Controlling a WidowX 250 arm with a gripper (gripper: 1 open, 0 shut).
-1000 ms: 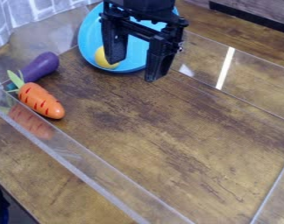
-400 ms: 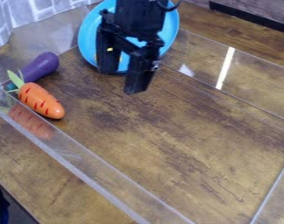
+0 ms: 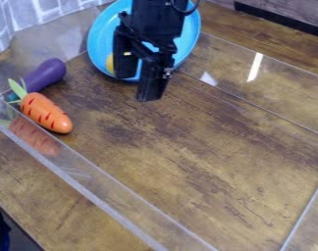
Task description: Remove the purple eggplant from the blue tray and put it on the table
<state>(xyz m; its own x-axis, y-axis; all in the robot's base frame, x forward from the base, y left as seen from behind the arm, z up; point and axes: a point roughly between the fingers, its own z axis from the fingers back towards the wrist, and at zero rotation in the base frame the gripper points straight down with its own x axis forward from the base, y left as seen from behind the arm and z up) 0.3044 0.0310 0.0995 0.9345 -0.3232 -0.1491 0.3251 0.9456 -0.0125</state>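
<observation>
The purple eggplant [image 3: 46, 73] lies on the table [image 3: 201, 147] at the left, outside the blue tray [image 3: 101, 37], with its tip towards the carrot. The tray sits at the top of the camera view. My black gripper [image 3: 139, 73] points down over the tray's near rim, open, with nothing between its fingers. One finger [image 3: 152, 84] hangs over the wood just in front of the tray. The gripper is well to the right of the eggplant and covers much of the tray's inside.
An orange carrot [image 3: 46, 113] with a green top lies just in front of the eggplant. A sliver of yellow lemon [image 3: 111, 65] shows in the tray beside the gripper. A clear acrylic edge [image 3: 70, 167] runs along the table's left side.
The gripper has shifted left and sunk a little towards the tray's rim, rolling so its fingers stand closer together in view. Eggplant, carrot and tray have not moved.
</observation>
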